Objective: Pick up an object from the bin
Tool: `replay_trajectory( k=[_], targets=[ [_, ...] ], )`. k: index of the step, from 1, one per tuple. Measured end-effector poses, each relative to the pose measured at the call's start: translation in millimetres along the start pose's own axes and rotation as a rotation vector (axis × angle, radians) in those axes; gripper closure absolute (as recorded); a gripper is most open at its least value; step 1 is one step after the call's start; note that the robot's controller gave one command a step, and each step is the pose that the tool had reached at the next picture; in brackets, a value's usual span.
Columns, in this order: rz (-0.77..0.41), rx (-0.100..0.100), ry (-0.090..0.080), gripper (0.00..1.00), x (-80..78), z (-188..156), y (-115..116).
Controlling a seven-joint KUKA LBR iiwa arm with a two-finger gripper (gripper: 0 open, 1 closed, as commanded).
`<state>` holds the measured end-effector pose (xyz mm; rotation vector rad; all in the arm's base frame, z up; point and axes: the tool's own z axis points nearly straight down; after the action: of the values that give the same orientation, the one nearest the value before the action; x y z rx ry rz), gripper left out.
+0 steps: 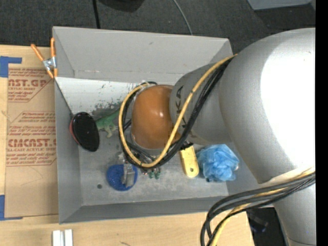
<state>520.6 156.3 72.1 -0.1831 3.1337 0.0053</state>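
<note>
Low at a blue disc [118, 179] with the claw [129, 173]; cannot tell how open. Up-left, a black oval [85, 131]; right, a yellow block [189, 162].

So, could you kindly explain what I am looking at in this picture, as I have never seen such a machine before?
This is one camera looking down into a grey metal bin. The large silver shape coming in from the right is a robot arm; the orange cover and yellow cables are parts of it. Its hand hangs low beside a blue round disc. Also on the bin floor: a black oval thing at the left, a green thing, a yellow piece and a crumpled light blue thing. Whether the hand holds anything is hidden.
</note>
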Motion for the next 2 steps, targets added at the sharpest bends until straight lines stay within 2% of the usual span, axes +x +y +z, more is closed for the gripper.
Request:
replay_trajectory(
  k=[1,2],
  targets=[
    [0.000,0.000,0.000,1.00,0.0,0,0],
    [-0.013,0.002,0.006,1.00,1.7,-42,2]
  ],
)
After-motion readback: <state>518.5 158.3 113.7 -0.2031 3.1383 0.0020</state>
